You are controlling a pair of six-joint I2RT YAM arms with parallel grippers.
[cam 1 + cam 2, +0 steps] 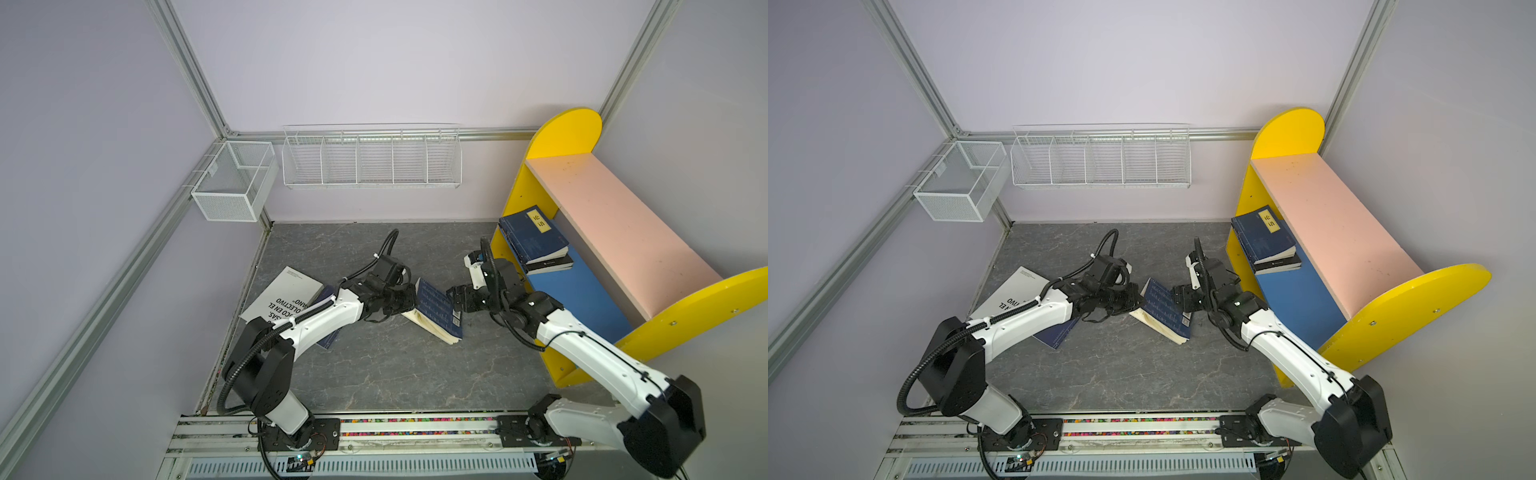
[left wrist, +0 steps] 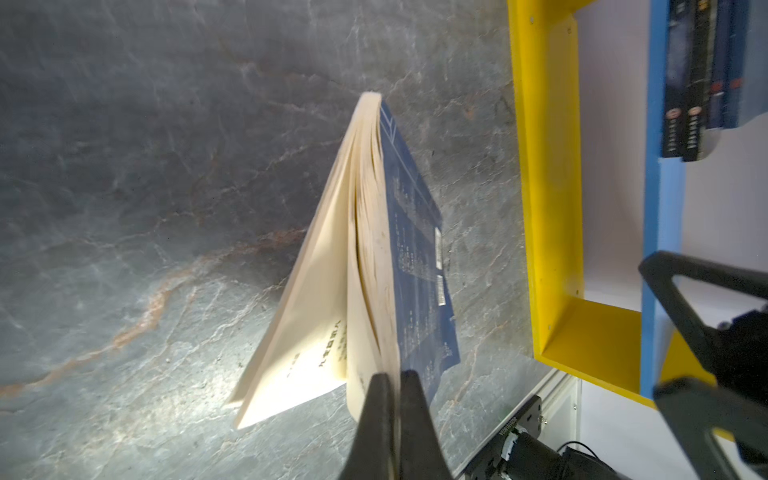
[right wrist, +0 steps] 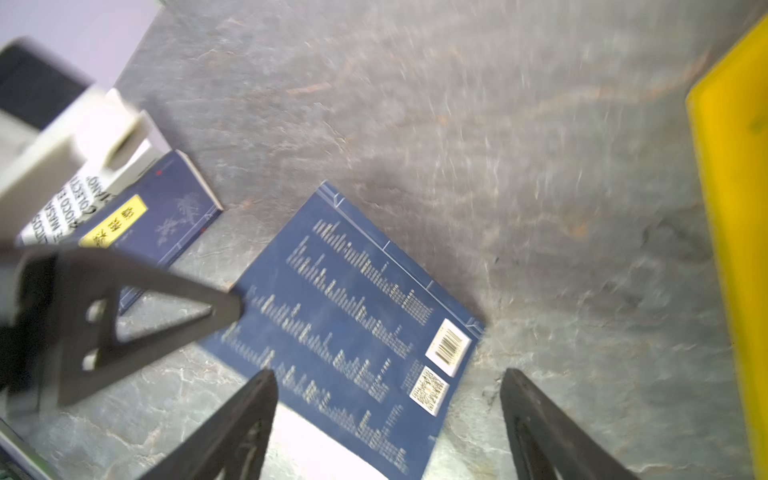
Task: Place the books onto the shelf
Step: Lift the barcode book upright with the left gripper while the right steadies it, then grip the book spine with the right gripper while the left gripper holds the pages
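A navy-blue book (image 1: 438, 309) with a barcode back is held tilted above the floor mid-scene, its pages fanning open (image 2: 332, 291). My left gripper (image 2: 394, 376) is shut on its back cover and some pages at one edge. My right gripper (image 3: 388, 372) is open, just to the right of that book (image 3: 357, 311), holding nothing. The shelf (image 1: 615, 224) stands at the right, and a small stack of books (image 1: 534, 239) lies on its blue lower board (image 1: 582, 299). A large white book (image 1: 286, 291) and another navy book (image 3: 166, 216) lie on the floor under my left arm.
A white wire divided rack (image 1: 372, 160) and a white mesh basket (image 1: 235, 180) hang on the back walls. The shelf's yellow side panel (image 1: 569, 129) rises at the back right, close beside my right arm. The arms' mounting rail (image 1: 374, 428) runs along the front.
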